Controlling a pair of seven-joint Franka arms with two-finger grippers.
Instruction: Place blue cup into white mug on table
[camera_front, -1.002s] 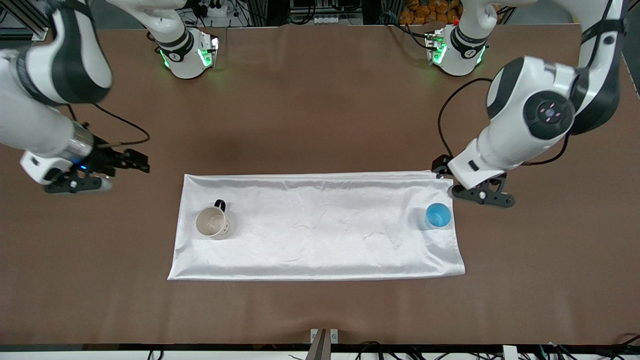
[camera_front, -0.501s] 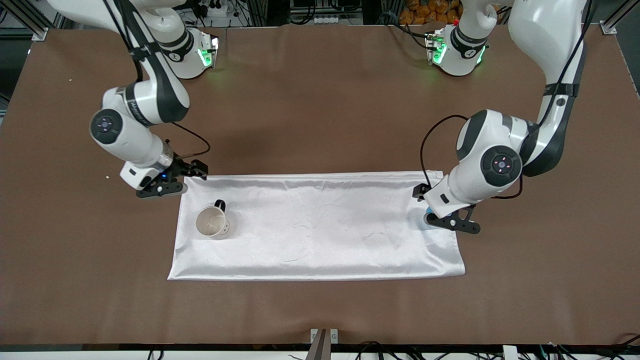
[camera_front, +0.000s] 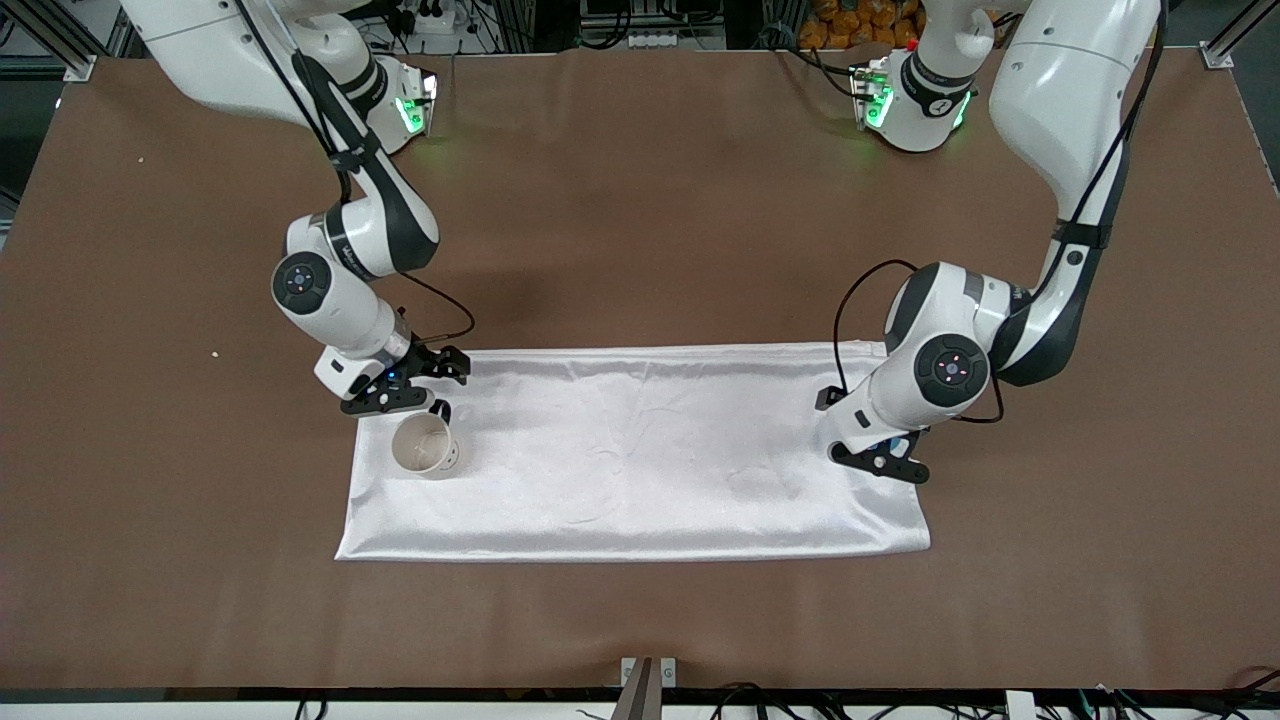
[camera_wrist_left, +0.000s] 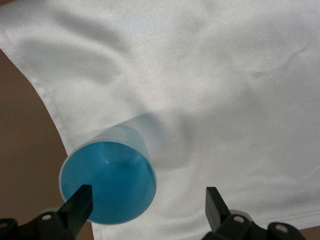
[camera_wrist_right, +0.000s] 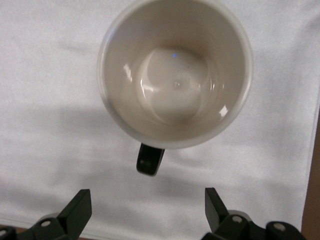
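My left gripper (camera_front: 880, 462) hangs at the right of the front frame, over the cloth's (camera_front: 640, 470) corner, fingers spread wide with nothing between them. In my left wrist view the cup (camera_wrist_left: 107, 181) stands upright on the cloth by its edge, one fingertip (camera_wrist_left: 80, 200) over its rim. My right gripper (camera_front: 390, 400) sits left of centre, also wide open and empty, just above the mug (camera_front: 424, 446). The mug stands upright on the cloth on the bench (camera_front: 640, 200), its black handle (camera_wrist_right: 150, 159) pointing toward my fingers.
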